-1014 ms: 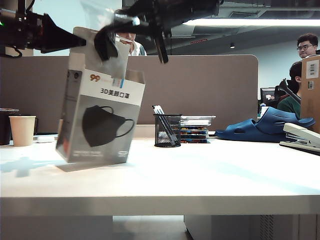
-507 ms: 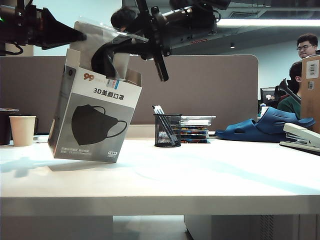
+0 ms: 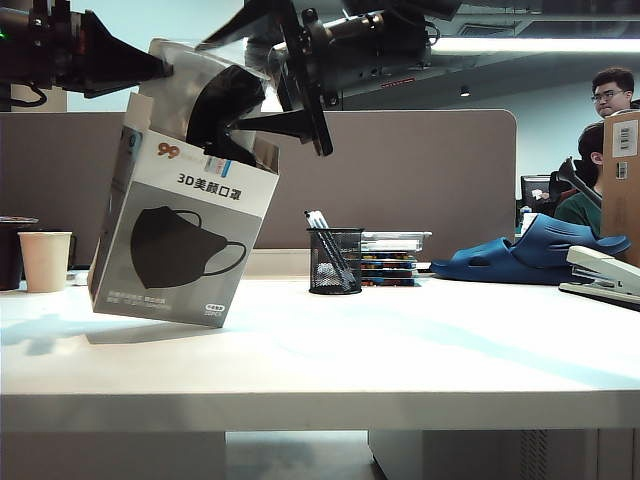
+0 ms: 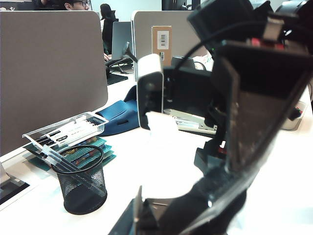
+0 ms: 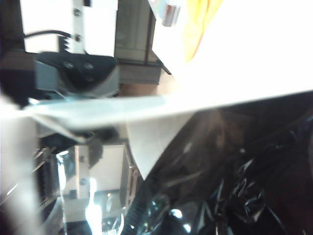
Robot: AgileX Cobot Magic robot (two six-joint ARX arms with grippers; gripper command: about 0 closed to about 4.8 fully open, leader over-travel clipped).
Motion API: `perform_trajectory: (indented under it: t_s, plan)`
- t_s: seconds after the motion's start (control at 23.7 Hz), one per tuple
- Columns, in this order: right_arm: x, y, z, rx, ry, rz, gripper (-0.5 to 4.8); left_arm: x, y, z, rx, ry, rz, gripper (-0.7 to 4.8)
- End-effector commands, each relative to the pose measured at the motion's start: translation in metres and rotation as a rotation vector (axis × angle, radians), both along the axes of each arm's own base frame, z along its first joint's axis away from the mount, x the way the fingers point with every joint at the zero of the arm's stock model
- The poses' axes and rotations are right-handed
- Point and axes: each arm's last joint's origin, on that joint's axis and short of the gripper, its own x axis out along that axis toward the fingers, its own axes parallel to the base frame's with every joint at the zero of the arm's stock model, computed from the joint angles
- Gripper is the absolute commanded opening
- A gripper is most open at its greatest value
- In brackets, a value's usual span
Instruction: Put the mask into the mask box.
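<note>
Left gripper (image 3: 160, 68) fingers clamping tilted mask box (image 3: 180, 240) flap; right gripper (image 3: 235, 105) fingers parting directly above, mask (image 3: 195, 85) standing upright in opening.

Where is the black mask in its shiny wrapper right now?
On the exterior view's left, the mask pokes out of the tilted mask box, beside the right gripper.

mask (image 3: 215, 95) lower part hidden in mask box (image 3: 180, 235), right wrist view blurred
</note>
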Motion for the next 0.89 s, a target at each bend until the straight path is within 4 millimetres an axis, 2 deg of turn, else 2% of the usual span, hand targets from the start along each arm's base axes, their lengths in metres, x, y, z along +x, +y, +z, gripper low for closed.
perform_trajectory:
  t_s: [0.04,0.3,0.34,0.42,0.89]
  plan:
    - [0.0022,-0.0021,0.0128,0.046,-0.055,-0.004,3.79,-0.0005,0.0001,0.0038,-0.002,-0.020,-0.003,-0.07]
    - [0.0020,-0.0059,0.0157,0.051,-0.023,0.020,3.76,-0.0004,0.0018,0.0038,-0.002,-0.021,0.003,-0.07]
    - [0.0016,-0.0060,0.0152,0.052,-0.015,0.027,3.39,-0.0003,0.0024,0.0038,-0.002,-0.021,0.006,-0.07]
    - [0.0014,-0.0060,0.0154,0.056,-0.016,0.035,3.21,0.0004,0.0028,0.0038,-0.004,-0.020,0.033,-0.07]
    - [0.0057,-0.0077,0.0081,-0.054,-0.222,-0.075,3.16,0.0005,0.0027,0.0038,-0.005,-0.020,0.040,-0.07]
